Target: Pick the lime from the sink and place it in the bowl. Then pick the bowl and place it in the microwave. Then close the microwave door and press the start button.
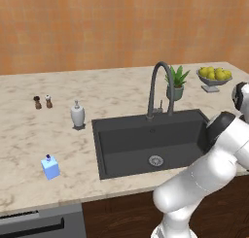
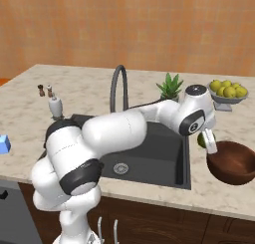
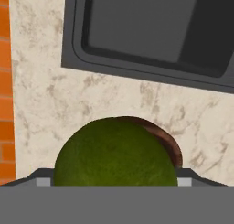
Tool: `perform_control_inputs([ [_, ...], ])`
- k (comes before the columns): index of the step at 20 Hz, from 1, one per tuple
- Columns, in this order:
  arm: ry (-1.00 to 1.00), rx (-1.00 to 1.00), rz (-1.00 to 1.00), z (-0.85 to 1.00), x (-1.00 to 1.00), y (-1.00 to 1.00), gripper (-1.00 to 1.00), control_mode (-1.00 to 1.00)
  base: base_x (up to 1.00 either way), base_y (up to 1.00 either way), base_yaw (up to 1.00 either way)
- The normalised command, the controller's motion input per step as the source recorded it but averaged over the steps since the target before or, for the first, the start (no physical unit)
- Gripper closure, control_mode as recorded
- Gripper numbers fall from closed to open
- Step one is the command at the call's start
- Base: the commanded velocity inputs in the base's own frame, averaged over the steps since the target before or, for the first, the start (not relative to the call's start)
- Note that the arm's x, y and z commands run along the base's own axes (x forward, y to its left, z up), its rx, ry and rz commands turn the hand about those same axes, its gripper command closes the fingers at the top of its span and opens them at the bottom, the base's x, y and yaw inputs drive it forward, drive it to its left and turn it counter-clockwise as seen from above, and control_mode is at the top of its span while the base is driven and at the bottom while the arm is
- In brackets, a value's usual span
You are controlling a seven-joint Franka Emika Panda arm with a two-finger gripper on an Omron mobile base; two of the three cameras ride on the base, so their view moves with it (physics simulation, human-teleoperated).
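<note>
Gripper [image 2: 206, 140]: closed around the lime [image 3: 115, 153], held up off the counter [image 1: 29, 135].
Lime: between the fingers, green and round, large in the hand view.
Bowl [image 2: 234, 162]: reddish-brown, directly below and just right of the gripper, on the counter; its rim peeks from behind the lime in the hand view.
Sink [image 2: 164, 153]: left of the gripper, dark grey.
</note>
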Motion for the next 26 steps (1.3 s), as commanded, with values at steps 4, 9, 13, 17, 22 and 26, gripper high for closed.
perform_control_inputs([
  [4,0.00,0.13,0.00,0.00,0.29,-0.27,1.00,-1.00,0.00,0.00,0.00],
  [9,0.03,0.01,0.00,-0.02,0.24,-0.25,1.00,-1.00,0.00,0.00,0.00],
  [13,0.03,0.00,0.00,-0.08,0.11,-0.28,1.00,-1.00,0.00,0.00,0.00],
  [17,0.06,0.02,0.00,-0.25,0.16,-0.31,1.00,-1.00,0.00,0.00,0.00],
  [22,0.05,0.05,0.00,-0.43,0.18,-0.06,1.00,-1.00,0.00,0.00,0.00],
  [26,0.04,0.04,0.00,-0.35,0.07,-0.20,1.00,-1.00,0.00,0.00,0.00],
])
